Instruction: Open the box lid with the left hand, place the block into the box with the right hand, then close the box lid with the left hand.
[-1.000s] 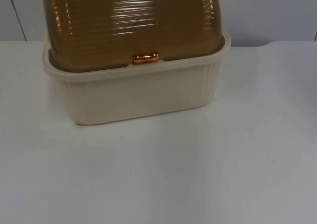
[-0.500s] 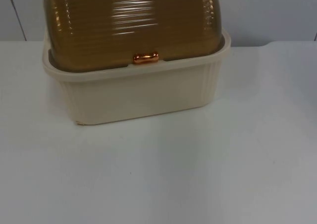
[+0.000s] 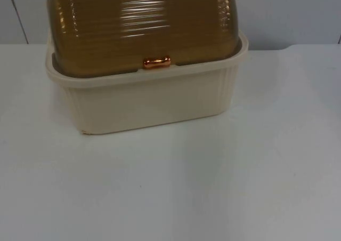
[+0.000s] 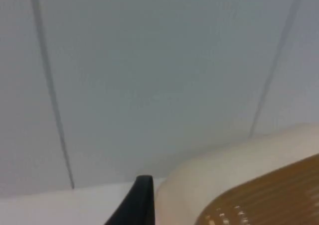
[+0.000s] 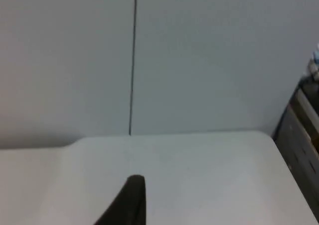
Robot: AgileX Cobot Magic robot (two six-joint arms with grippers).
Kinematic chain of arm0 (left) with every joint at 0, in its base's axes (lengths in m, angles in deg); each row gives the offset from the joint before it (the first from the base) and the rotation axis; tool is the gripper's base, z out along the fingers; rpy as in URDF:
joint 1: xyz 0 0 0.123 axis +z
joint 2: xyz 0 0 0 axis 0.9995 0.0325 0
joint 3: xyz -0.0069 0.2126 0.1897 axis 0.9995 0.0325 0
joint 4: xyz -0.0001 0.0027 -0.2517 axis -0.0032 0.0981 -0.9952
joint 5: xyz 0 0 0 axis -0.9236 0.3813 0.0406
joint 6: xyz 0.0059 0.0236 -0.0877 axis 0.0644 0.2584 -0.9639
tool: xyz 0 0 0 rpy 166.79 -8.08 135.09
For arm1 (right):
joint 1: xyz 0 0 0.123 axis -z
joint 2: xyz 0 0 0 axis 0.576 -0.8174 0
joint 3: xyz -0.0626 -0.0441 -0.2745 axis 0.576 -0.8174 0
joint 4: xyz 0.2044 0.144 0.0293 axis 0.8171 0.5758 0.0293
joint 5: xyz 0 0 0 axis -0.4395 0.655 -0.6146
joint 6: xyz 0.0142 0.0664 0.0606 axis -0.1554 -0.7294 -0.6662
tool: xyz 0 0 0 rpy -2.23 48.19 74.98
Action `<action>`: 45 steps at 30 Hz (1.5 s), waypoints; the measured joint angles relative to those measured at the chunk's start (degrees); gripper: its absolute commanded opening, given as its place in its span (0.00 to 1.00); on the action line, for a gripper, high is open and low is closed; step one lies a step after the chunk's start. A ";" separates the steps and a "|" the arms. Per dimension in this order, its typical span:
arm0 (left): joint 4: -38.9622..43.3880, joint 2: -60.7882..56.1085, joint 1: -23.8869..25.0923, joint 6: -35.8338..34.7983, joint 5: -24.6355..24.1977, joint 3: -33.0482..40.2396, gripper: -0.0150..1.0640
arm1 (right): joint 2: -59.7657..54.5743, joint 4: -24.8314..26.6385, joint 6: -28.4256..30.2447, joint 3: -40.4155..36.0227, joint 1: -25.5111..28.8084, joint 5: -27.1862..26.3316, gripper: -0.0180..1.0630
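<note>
— What is seen on the white table point(image 3: 213, 187)?

— A cream, ribbed plastic box point(image 3: 149, 99) is seen standing toward the far left part of the table, close to the grey partition wall point(image 3: 287, 11).

— How is the box covered?

— It is covered by a translucent brown, ribbed, domed lid point(image 3: 141, 27), which is seated inside the cream rim and shut. A small copper-coloured handle point(image 3: 156, 62) is fixed at the middle of the lid's front edge.

— What is noted in front of the box?

— Bare white surface is seen, with a tiny dark speck point(image 3: 140, 186) on it.
</note>
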 measured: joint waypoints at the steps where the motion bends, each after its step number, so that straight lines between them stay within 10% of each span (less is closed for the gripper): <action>1: 0.89 -1.28 -1.62 0.16 0.26 0.00 0.99 | 1.60 0.53 0.28 -0.80 0.00 -0.68 0.99; 13: 9.50 -17.91 -4.59 -2.20 4.56 0.00 0.99 | 15.36 1.53 2.93 -2.28 0.00 -7.31 0.99; 33: 18.97 -49.23 -1.96 -6.32 -9.38 -0.24 0.99 | 41.45 18.23 15.91 1.77 3.31 6.53 0.99; 45: 18.14 -59.31 -3.82 -11.75 -17.52 -0.35 0.99 | 48.48 19.04 14.15 4.80 -1.83 14.89 0.99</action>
